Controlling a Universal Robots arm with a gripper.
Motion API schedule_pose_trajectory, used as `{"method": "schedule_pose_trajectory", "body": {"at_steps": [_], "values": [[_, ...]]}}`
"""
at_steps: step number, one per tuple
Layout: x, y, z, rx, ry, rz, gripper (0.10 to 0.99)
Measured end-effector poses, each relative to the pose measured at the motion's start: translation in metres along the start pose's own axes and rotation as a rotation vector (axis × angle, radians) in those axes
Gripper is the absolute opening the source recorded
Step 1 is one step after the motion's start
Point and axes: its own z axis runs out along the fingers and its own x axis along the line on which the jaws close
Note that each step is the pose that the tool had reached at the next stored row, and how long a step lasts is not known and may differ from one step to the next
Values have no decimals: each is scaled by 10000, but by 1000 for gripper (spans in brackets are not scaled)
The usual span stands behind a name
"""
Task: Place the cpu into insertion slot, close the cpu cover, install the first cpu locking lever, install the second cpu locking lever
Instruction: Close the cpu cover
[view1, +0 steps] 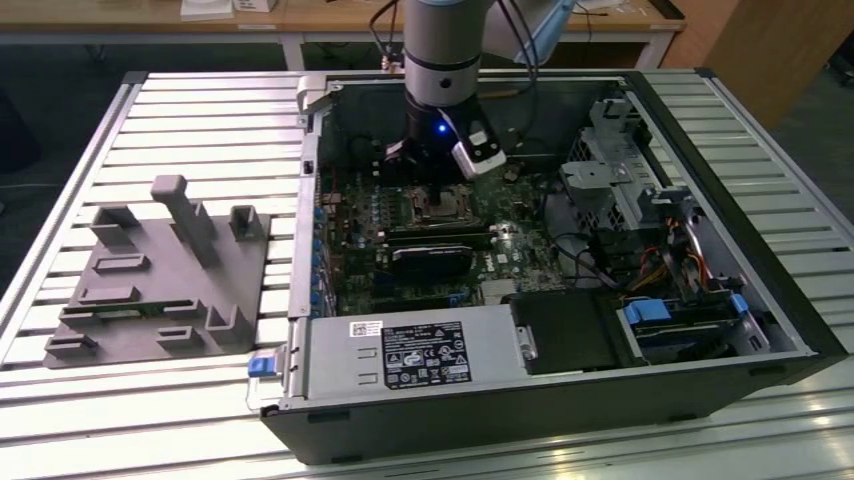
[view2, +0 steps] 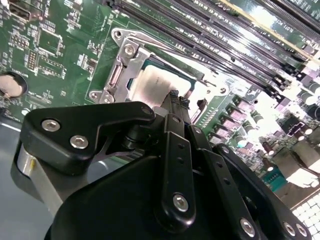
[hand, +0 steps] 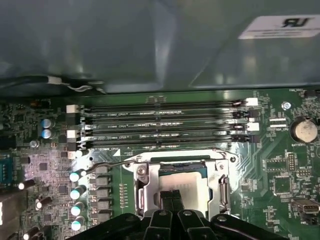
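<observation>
The claw (view2: 175, 99), fingers pressed together and empty, sits just over the cpu (view2: 155, 82); exterior view: slot (view1: 431, 207) at claw's 6 o'clock.

A robotics lab or workshop is indicated by an opened computer case (view1: 534, 425) laid on a slatted aluminium tabletop (view1: 200, 110), with a grey fixture block (view1: 154, 285) set beside it, a robot arm (view1: 441, 50) lowered into it, and wooden workbenches (view1: 334, 20) seen behind it.
</observation>
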Motion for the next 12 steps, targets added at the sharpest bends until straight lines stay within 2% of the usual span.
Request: {"method": "schedule_pose_trajectory", "body": {"at_steps": [4, 12], "values": [[10, -2, 4, -10, 14, -388, 106], [100, -7, 19, -17, 27, -729, 106]]}}
